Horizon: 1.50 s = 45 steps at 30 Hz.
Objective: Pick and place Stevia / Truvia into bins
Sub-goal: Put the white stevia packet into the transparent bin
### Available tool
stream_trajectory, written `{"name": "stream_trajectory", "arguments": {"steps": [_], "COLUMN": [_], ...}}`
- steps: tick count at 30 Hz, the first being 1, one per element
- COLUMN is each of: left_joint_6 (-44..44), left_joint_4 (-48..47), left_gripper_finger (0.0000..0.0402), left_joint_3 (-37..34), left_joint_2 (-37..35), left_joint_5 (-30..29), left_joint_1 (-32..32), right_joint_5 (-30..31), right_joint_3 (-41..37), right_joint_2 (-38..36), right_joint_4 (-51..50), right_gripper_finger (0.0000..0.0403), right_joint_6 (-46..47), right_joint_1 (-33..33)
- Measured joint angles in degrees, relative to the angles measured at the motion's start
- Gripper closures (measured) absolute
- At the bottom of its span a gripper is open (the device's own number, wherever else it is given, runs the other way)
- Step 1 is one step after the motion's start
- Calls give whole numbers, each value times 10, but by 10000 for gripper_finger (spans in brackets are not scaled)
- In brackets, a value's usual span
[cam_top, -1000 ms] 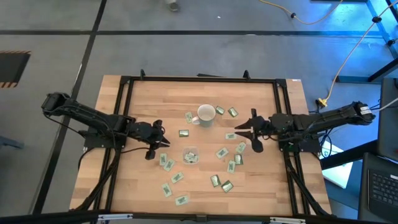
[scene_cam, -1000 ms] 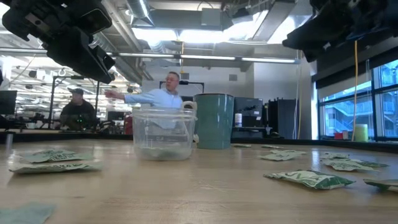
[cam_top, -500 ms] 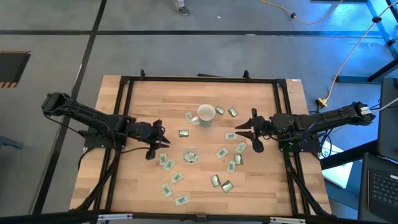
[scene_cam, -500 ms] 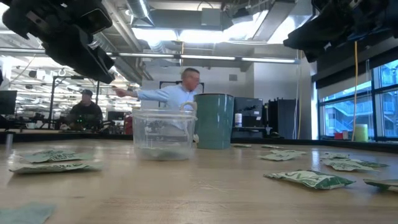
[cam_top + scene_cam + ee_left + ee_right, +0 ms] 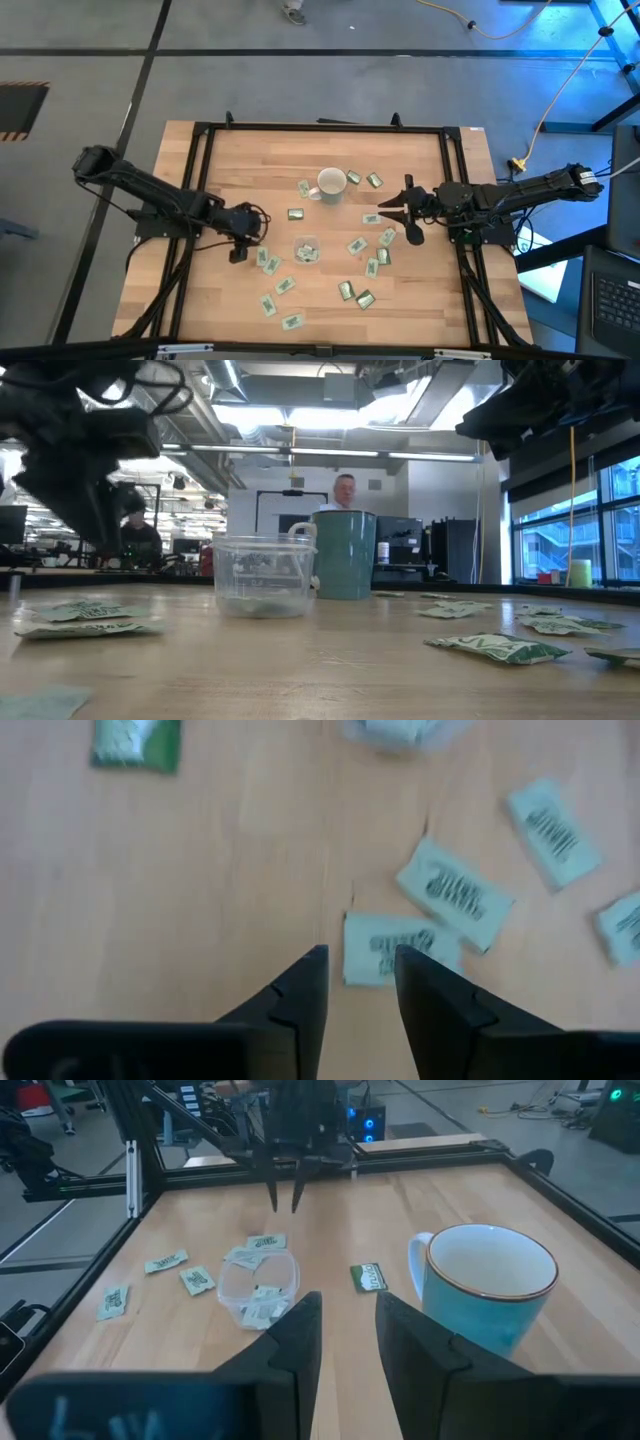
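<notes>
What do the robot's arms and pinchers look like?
Both arms are black and thin, made of jointed links. Black cables loop near the left gripper. The right gripper looks the same. Each gripper ends in two dark fingers that narrow to tips, like little tongs.

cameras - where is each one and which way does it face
High: overhead, straight down; both arms, left gripper, right gripper.
Low: tabletop height, level past clear cup and mug.
Left wrist: looks down at sachets.
Right wrist: looks across the table.
Shared: cup and mug show in high, low and right wrist.
</notes>
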Motion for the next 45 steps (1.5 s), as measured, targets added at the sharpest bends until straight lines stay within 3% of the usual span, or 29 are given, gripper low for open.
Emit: {"name": "stream_trajectory", "arguments": {"steps": [10, 19, 34, 45], "left_joint_6": [-14, -11, 26, 78], "left_joint_4": [92, 86, 74, -26], "left_gripper_finger": [292, 295, 382, 392], "left_joint_3": [0, 5, 5, 88], "left_joint_2": [105, 170, 165, 110], "left_joint_5": [30, 30, 23, 15], "left_joint_1": [-3, -3, -3, 10], "right_joint_5": [0, 0, 0, 0], "right_joint_3": [0, 0, 0, 0], "right_joint_2": [0, 0, 0, 0], "right_joint_4": [0, -6, -12, -13], "right_gripper_finger": [301, 301, 301, 301], "right_joint_6": [0, 0, -3, -2], "right_joint_1": [0, 0, 0, 0]}}
